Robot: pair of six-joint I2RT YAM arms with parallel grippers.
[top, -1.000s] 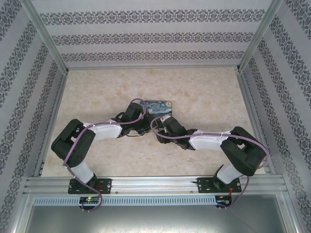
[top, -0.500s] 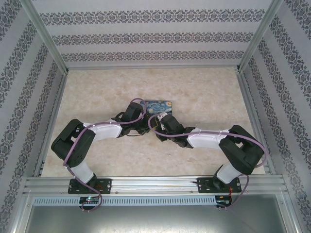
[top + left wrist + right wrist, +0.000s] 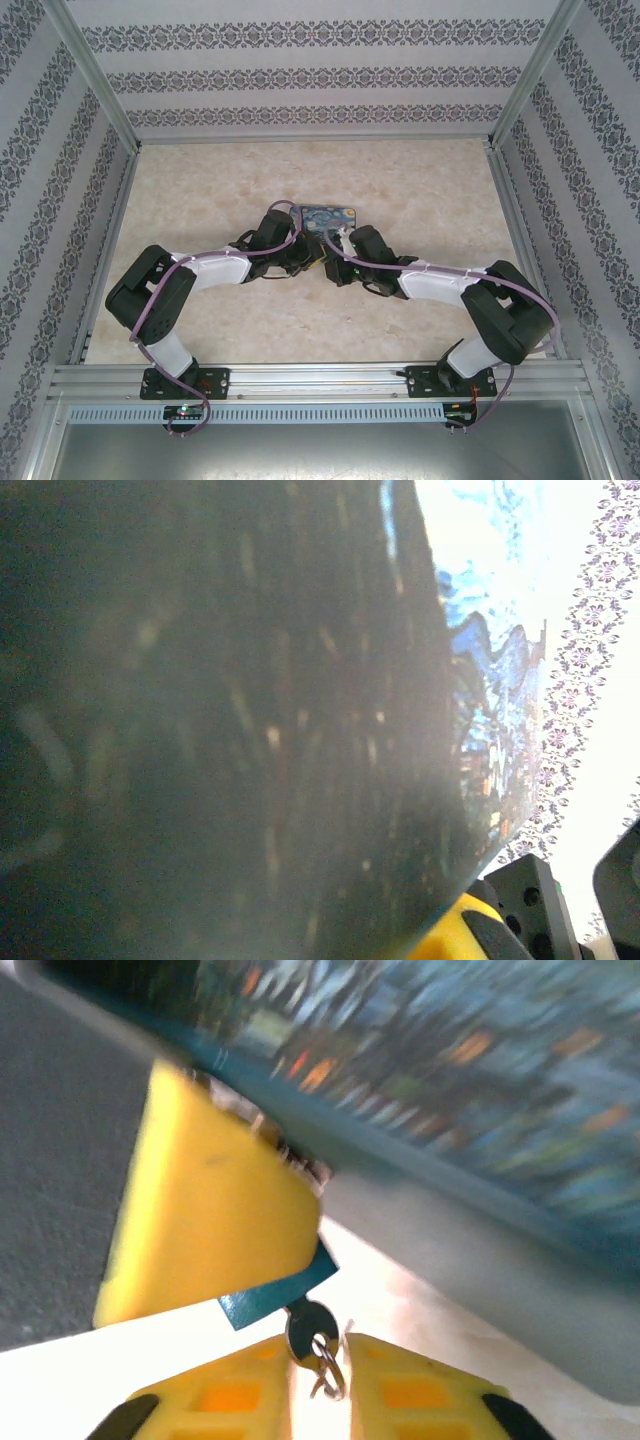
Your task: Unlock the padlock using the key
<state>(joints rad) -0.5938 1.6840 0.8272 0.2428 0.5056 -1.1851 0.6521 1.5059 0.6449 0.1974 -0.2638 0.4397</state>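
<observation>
Slippage worries us: left tool [image 3: 303, 256] clamps padlock [image 3: 275, 1300]; right tool [image 3: 320, 1390] narrowly straddles key [image 3: 308, 1328], grip unclear; twisting may lose it.

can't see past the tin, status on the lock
left gripper shut on padlock. key in padlock, right gripper astride it, grip unclear. tin close behind.

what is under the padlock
The key sticks out below the padlock, its ring between the right fingers. A yellow left finger covers most of the padlock, hiding its shackle.
</observation>
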